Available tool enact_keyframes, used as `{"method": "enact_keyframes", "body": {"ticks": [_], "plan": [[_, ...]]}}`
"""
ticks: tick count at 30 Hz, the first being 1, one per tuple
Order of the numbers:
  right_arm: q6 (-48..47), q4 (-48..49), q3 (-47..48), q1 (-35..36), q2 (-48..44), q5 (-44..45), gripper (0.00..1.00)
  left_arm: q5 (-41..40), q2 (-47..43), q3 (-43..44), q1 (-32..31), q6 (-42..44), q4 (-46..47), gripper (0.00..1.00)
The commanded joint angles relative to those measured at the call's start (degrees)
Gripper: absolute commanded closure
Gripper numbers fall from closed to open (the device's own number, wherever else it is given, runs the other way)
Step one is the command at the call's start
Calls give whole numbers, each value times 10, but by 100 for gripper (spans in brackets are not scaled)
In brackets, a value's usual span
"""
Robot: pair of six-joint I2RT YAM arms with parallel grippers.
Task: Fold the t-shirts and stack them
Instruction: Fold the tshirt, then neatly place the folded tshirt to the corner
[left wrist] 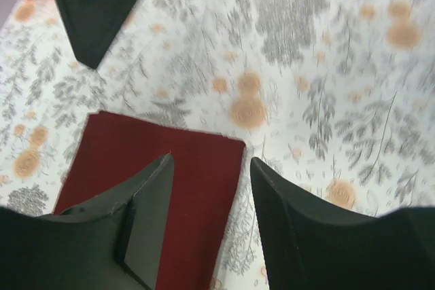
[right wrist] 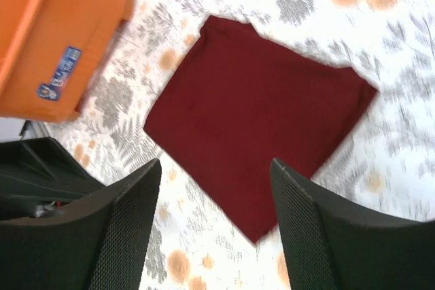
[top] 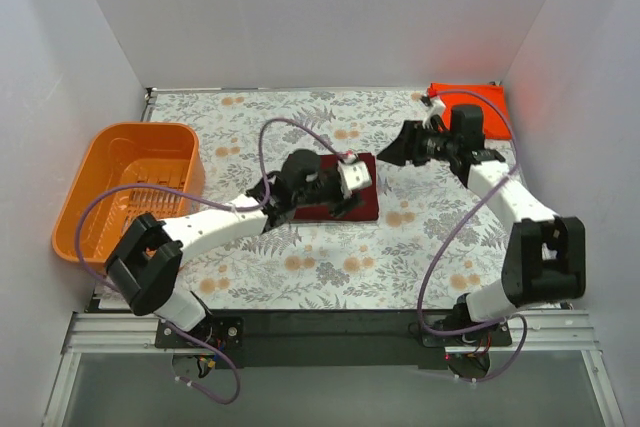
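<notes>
A dark maroon t-shirt [top: 364, 210] lies folded into a flat rectangle at the middle of the table. My left gripper [top: 350, 189] hovers over it, open. In the left wrist view the jaws [left wrist: 211, 174] straddle the right edge of the maroon t-shirt [left wrist: 156, 161] with no cloth pinched. My right gripper [top: 393, 150] hangs open above the table, to the right of the shirt. Its wrist view shows the maroon t-shirt [right wrist: 258, 113] lying free below the open gripper [right wrist: 214, 174]. A bright orange-red t-shirt [top: 470, 102], folded, rests at the back right corner.
An orange plastic basket [top: 130, 187] stands at the left side of the table, and its wall [right wrist: 47, 32] shows in the right wrist view. A floral cloth [top: 330, 267] covers the table. White walls close in the back and both sides.
</notes>
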Motion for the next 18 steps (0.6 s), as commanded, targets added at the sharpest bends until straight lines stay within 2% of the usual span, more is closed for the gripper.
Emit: {"method": "enact_keyframes", "body": {"ticks": [1, 5, 13, 16, 18], "plan": [[72, 31, -125, -35, -77, 71, 27, -167, 37, -87, -41, 163, 61, 52], [87, 67, -200, -59, -124, 86, 24, -186, 96, -108, -96, 231, 112, 50], [102, 75, -212, -112, -78, 36, 24, -217, 206, -129, -126, 366, 294, 49], [104, 75, -213, -122, -63, 31, 23, -223, 248, -117, -127, 375, 307, 49], [116, 94, -223, -124, -58, 27, 23, -222, 268, -110, -127, 373, 316, 55]]}}
